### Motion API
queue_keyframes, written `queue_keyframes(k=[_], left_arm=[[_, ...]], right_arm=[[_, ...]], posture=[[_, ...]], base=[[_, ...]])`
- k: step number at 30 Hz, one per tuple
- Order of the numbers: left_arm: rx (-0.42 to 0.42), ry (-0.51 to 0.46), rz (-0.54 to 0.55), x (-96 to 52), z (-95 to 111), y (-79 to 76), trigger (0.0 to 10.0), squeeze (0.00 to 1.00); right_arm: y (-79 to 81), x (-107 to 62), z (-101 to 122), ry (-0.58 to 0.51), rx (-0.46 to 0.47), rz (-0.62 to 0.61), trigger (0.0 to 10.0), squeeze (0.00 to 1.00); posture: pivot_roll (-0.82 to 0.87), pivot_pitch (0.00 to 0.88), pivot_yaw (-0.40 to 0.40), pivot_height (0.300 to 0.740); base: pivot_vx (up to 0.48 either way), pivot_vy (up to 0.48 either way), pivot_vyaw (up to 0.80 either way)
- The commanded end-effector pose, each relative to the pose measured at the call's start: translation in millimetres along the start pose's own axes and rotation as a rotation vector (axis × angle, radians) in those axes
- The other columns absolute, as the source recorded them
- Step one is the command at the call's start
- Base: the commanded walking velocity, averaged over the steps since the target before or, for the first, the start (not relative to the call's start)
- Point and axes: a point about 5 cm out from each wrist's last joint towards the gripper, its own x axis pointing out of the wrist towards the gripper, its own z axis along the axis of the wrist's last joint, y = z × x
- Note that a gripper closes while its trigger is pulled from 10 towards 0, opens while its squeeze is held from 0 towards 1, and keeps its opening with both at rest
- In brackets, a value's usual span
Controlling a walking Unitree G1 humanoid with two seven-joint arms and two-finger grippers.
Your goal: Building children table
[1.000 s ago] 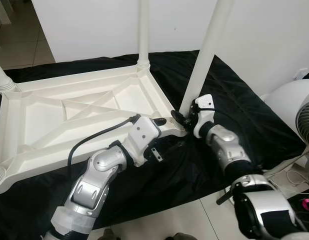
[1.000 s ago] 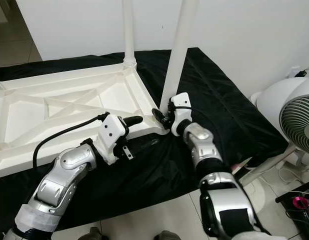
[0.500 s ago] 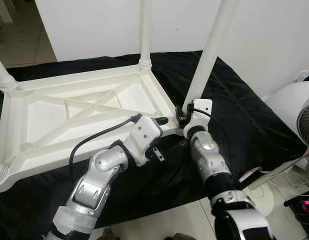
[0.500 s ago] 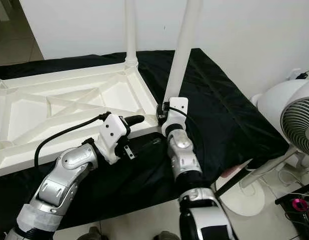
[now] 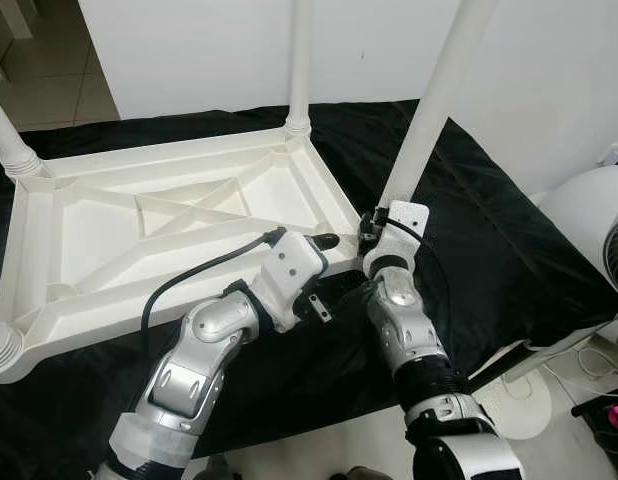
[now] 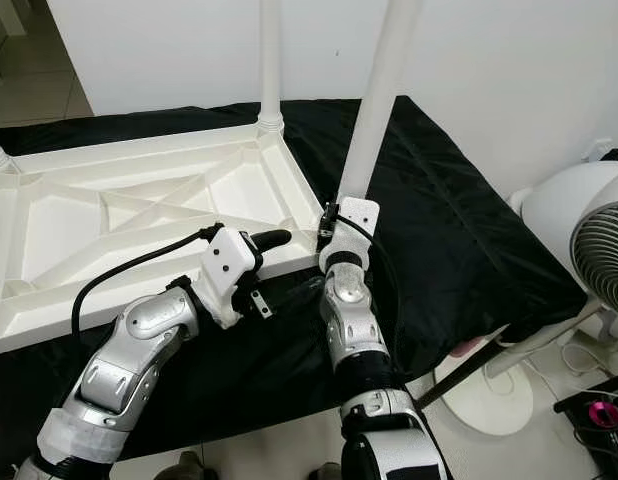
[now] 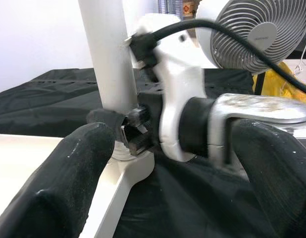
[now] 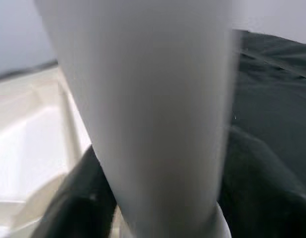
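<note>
The white children's table (image 5: 179, 215) lies upside down on a black cloth (image 5: 509, 230), its legs pointing up. My right gripper (image 5: 369, 232) is at the base of the near right leg (image 5: 434, 110), shut around it. In the right wrist view that leg (image 8: 148, 109) stands between the dark fingers (image 8: 74, 208). My left gripper (image 7: 168, 168) is open at the table's front rim, just left of that corner. One of its fingers (image 5: 324, 241) lies over the rim. The far leg (image 5: 299, 60) and the two left legs (image 5: 9, 145) stand upright.
A white floor fan (image 6: 589, 230) stands close on the right, beside the cloth. A white wall runs behind the table. Tiled floor lies in front of the cloth and at the far left. A small pink object (image 5: 617, 412) lies on the floor at the right.
My right arm has swung inward, its elbow now below the table corner, while its gripper stayed at the leg's base. The left arm has held still. The camera shifted a little.
</note>
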Motion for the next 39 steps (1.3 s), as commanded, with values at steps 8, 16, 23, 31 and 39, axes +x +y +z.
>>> queue_keyframes(k=[8,16,23,31,39], left_arm=[[-0.005,0.016,0.082,-1.1,-2,3.2,10.0,0.0],[-0.001,0.017,0.08,-1.4,-2,4.9,10.0,0.0],[0.002,0.016,0.075,0.3,-2,6.3,10.0,0.0],[0.008,0.011,0.079,1.7,-1,8.3,10.0,0.0],[0.013,0.008,0.087,2.3,0,9.2,10.0,0.0]], right_arm=[[-13.2,-2.8,17,-0.057,0.004,0.163,10.0,0.05],[-44.3,-3.7,10,0.051,-0.16,0.425,10.0,0.0],[-55.0,3.5,10,0.112,-0.301,0.612,10.0,0.0],[-48.7,21.4,13,0.139,-0.368,0.691,10.0,0.0],[-36.0,33.3,8,0.198,-0.433,0.752,2.6,0.0]], posture=[[-0.05,0.01,-0.028,0.74],[-0.06,0.007,-0.018,0.74],[-0.06,0.002,-0.014,0.74],[-0.05,0.0,-0.015,0.74],[-0.03,0.0,-0.022,0.74]], base=[[0.0,0.0,0.0],[0.0,0.0,0.0],[0.0,0.0,0.0],[0.0,0.0,0.0],[0.0,0.0,0.0]])
